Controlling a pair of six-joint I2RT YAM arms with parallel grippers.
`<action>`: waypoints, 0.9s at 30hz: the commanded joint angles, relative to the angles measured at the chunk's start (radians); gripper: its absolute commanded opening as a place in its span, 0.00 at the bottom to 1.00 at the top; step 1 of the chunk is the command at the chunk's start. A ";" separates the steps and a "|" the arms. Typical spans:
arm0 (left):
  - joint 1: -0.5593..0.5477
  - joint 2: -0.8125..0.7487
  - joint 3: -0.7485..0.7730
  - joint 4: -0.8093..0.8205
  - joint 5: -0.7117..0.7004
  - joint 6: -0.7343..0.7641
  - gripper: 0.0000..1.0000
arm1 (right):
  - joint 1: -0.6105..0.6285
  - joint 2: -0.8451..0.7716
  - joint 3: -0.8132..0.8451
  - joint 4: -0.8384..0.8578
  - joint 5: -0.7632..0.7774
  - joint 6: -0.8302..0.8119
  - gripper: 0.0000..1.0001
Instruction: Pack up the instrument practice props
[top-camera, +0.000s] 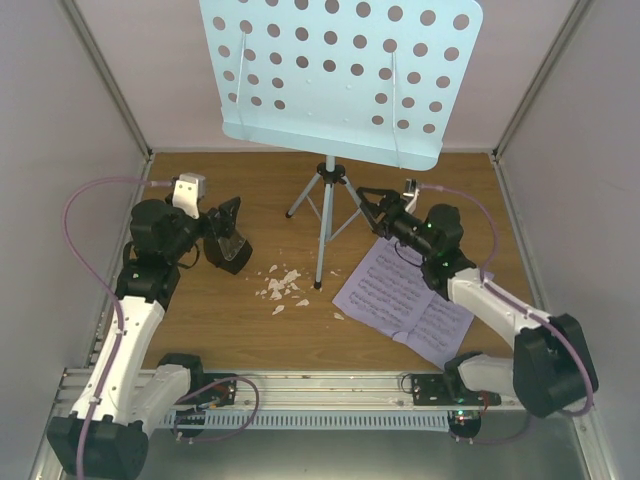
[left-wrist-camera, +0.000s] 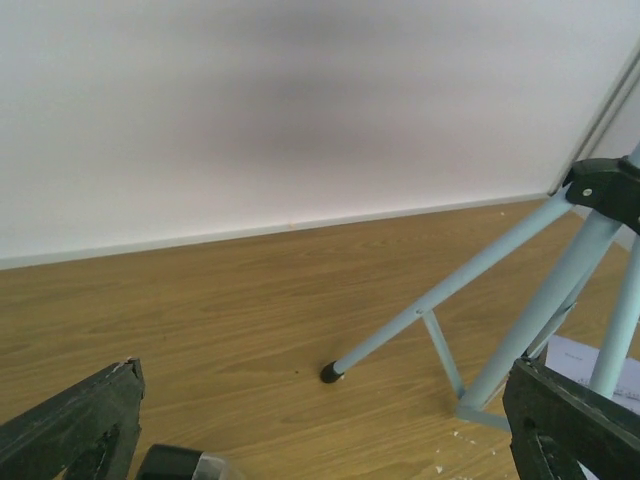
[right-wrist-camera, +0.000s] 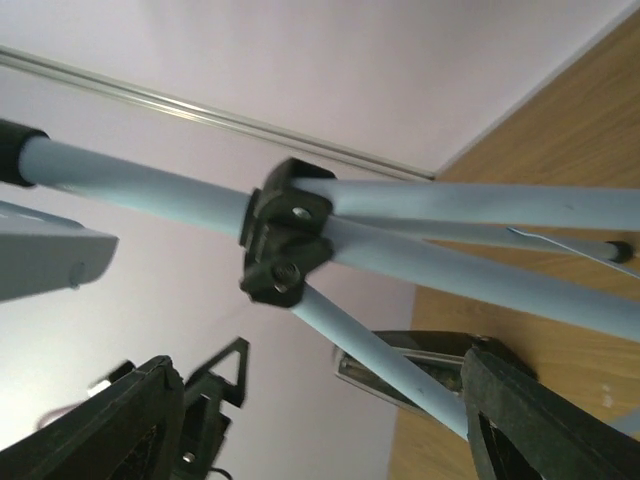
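Observation:
The light blue music stand (top-camera: 335, 75) stands at the back middle, its hole-dotted desk high over its tripod legs (top-camera: 322, 225). My right gripper (top-camera: 372, 208) is open and empty, with one tripod leg (right-wrist-camera: 400, 370) beyond its fingers. The lilac sheet-music pages (top-camera: 405, 295) lie flat under my right arm. The small black metronome (top-camera: 228, 252) with its clear cover (left-wrist-camera: 185, 467) sits on the wood below my left gripper (top-camera: 235, 235). That gripper is open, with nothing between its fingers (left-wrist-camera: 70, 425).
White crumbs (top-camera: 280, 285) lie scattered on the wooden floor between the metronome and the centre pole. Pale walls close in the left, back and right sides. The tripod's black leg hub (right-wrist-camera: 285, 240) hangs just beyond my right fingers.

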 joint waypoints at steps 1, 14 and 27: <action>0.002 -0.029 -0.029 0.036 -0.050 0.030 0.98 | 0.019 0.079 0.068 0.165 -0.025 0.069 0.75; 0.001 -0.018 -0.026 0.035 -0.029 0.024 0.98 | 0.048 0.227 0.178 0.192 -0.034 0.088 0.62; 0.001 -0.019 -0.029 0.035 -0.028 0.024 0.98 | 0.058 0.270 0.222 0.187 -0.037 0.072 0.34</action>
